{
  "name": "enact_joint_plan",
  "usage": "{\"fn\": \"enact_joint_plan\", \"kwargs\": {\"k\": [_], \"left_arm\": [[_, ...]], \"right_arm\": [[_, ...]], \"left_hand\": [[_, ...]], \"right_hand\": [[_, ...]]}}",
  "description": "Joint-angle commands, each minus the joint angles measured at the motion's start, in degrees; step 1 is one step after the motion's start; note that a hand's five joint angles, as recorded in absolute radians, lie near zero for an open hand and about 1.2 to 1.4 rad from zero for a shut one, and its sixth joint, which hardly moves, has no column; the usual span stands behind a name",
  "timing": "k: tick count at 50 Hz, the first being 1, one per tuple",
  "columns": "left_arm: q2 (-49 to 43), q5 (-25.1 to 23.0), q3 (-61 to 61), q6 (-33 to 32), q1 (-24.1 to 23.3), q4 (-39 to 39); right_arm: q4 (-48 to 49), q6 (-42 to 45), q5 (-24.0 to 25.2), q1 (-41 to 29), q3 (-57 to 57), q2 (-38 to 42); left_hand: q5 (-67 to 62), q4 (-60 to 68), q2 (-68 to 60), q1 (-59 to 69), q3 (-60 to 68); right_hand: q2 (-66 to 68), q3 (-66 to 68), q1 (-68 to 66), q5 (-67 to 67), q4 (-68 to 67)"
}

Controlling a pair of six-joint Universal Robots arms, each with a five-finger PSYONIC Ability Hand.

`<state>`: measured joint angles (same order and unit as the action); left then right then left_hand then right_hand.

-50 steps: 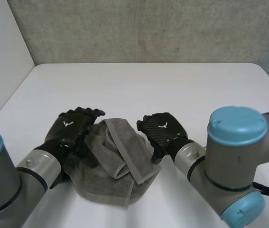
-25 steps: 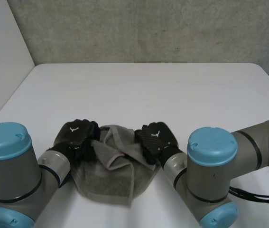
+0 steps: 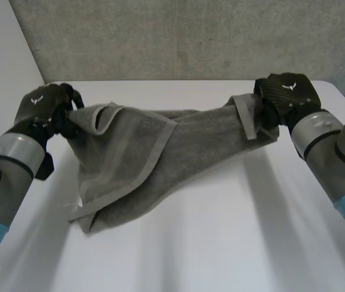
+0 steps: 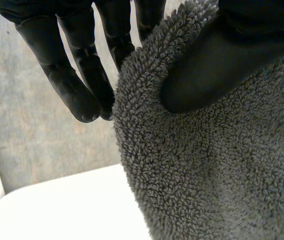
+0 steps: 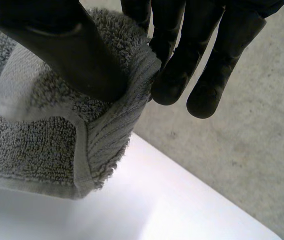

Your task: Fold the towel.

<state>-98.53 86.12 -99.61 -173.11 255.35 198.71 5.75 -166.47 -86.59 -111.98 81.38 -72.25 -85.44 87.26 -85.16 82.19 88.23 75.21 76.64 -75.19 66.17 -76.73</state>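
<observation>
The grey towel (image 3: 160, 152) hangs stretched above the white table (image 3: 233, 243), spanning its far half from the left side to the right side, with one hand at each end. The left hand (image 3: 43, 109) is raised over the table's far left corner and clamps the towel's left end. In the left wrist view its thumb (image 4: 217, 65) presses into the terry pile of the towel (image 4: 207, 175) while the fingers (image 4: 76, 85) reach round behind the cloth's edge, so the hand is closed on the cloth in a pinch. The right hand (image 3: 288, 94) is raised over the table's far right corner and grips the towel's narrow, bunched right end. In the right wrist view its thumb (image 5: 71, 50) bears down on a hemmed corner of the towel (image 5: 41, 140) against the fingers (image 5: 167, 60), also a pinch. From there a short hemmed flap droops toward the table. Toward the table's left side the cloth widens and sags in a doubled layer, with a pale hem band crossing it on a slant. Its lowest fold comes down to the table's left front area, though whether it touches the surface cannot be told. A rough grey wall (image 3: 190, 36) rises behind the table's far edge.
</observation>
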Motion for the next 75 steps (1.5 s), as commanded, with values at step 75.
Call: {"fn": "enact_joint_plan", "kwargs": {"k": [75], "left_arm": [[7.40, 12.73, -10.78, -5.05, -19.25, -14.23]], "right_arm": [[-13.13, 20.57, 9.41, -6.06, -11.58, 12.37]], "left_hand": [[74.96, -66.78, 64.68, -61.71, -67.75]], "right_hand": [[-65.21, -66.64, 65.19, -66.17, 66.73]]}}
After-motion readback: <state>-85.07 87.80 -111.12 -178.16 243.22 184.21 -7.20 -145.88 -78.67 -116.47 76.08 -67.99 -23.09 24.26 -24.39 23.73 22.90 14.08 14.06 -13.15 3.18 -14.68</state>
